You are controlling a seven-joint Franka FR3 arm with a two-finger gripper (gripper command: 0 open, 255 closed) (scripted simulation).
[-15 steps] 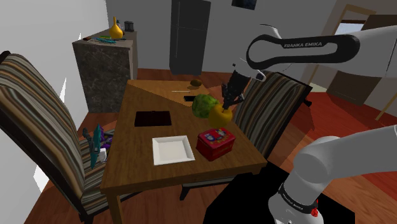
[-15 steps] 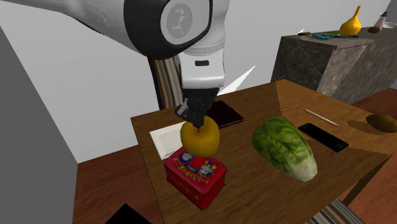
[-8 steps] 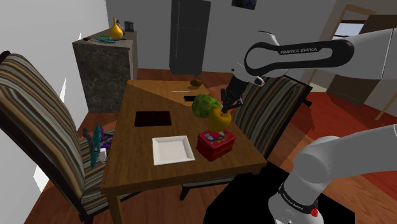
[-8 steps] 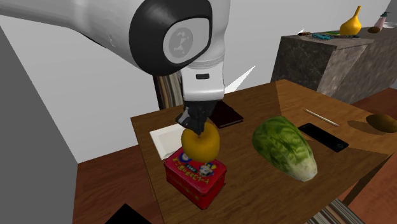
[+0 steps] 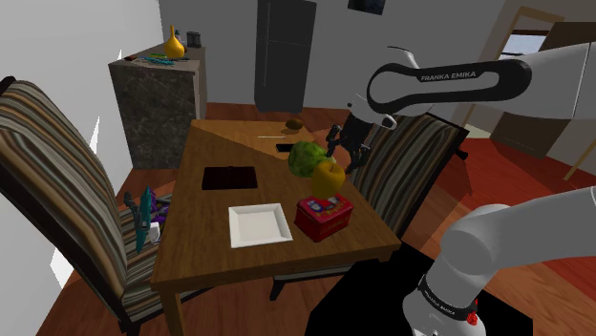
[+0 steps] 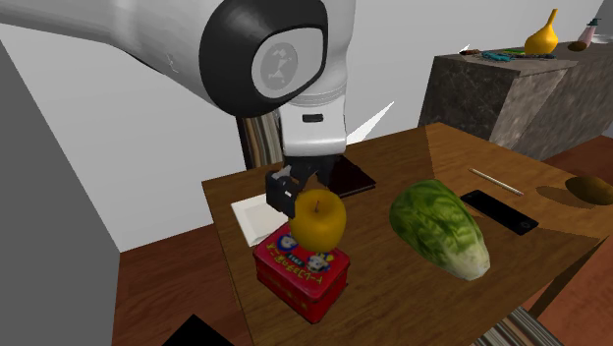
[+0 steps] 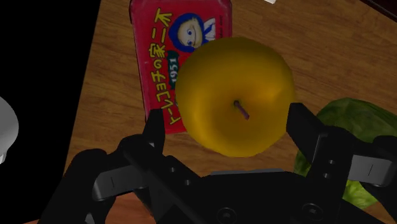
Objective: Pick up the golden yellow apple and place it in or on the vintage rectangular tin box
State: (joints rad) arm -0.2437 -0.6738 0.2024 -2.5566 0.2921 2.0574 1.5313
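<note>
We see our hand [image 7: 227,121] spread wide, fingers either side of the yellow apple [image 7: 235,95] without gripping it. The apple sits atop the red tin box [image 6: 300,270]. A lettuce [image 6: 439,228] lies on the tabletop [image 6: 393,295], at the apple's three o'clock in the second exterior view.

Wooden table [image 5: 191,243]: red tin [image 5: 323,216], white plate [image 5: 259,225], black pad [image 5: 229,178], lettuce [image 6: 439,228], phone [image 6: 499,211], kiwi [image 6: 589,189].

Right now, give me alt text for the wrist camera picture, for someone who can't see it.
A golden yellow apple, stem facing the camera, sits between the fingers of the open black gripper. Under it lies a red tin box with a cartoon face, on a wooden table, beside a green lettuce.
</note>
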